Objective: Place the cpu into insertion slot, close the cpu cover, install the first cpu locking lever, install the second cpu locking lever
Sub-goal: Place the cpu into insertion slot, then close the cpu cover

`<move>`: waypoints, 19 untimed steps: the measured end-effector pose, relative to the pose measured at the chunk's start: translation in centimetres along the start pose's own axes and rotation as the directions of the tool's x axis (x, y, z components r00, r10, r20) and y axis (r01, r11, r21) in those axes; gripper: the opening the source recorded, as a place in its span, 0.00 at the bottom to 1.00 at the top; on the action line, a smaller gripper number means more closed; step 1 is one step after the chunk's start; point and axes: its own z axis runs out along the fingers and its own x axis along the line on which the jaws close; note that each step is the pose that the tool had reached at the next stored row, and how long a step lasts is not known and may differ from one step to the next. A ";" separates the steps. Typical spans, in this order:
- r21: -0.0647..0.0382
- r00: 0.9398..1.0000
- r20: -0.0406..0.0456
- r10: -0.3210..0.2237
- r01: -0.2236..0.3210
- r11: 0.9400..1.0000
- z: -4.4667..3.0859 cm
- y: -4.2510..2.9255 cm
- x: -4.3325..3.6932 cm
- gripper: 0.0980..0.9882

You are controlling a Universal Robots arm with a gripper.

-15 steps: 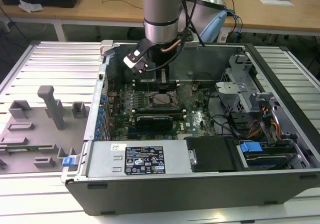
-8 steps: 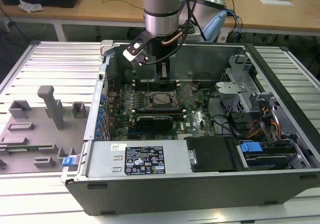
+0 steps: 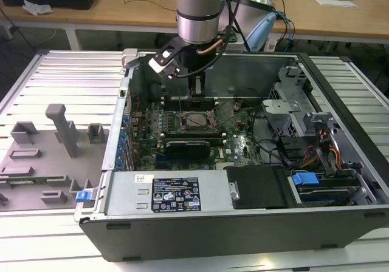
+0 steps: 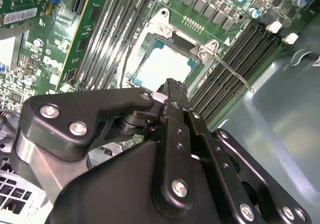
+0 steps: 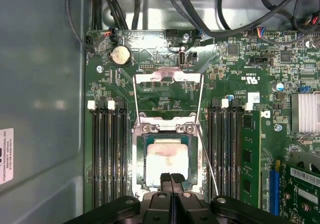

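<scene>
Fingers [image 5: 166, 180] pressed together over cpu [image 5: 166, 159] seated in socket [image 5: 192, 156]; cpu cover [image 5: 168, 76] open, memory slots [image 5: 107, 149] flanking.

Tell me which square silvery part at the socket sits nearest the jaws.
The cpu, the solid pale square seated in the socket beside the gripper, jaws shut. The cpu cover is the open-centred frame, swung open farther off.

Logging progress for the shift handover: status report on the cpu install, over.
Hand shut, tips at edge of cpu, contact unclear. Cpu lies in socket. Cpu cover open, hinged back. Nothing lying on the cpu.
</scene>
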 end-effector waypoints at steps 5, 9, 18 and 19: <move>0.005 1.000 0.000 0.000 0.000 1.000 0.03 0.95 0.00 0.01; 0.005 1.000 0.000 0.001 -0.001 1.000 -0.25 0.97 0.01 0.01; 0.005 1.000 0.000 0.002 -0.002 1.000 -0.25 0.96 0.00 0.01; 0.005 1.000 0.000 0.002 -0.002 1.000 -0.25 0.97 0.01 0.01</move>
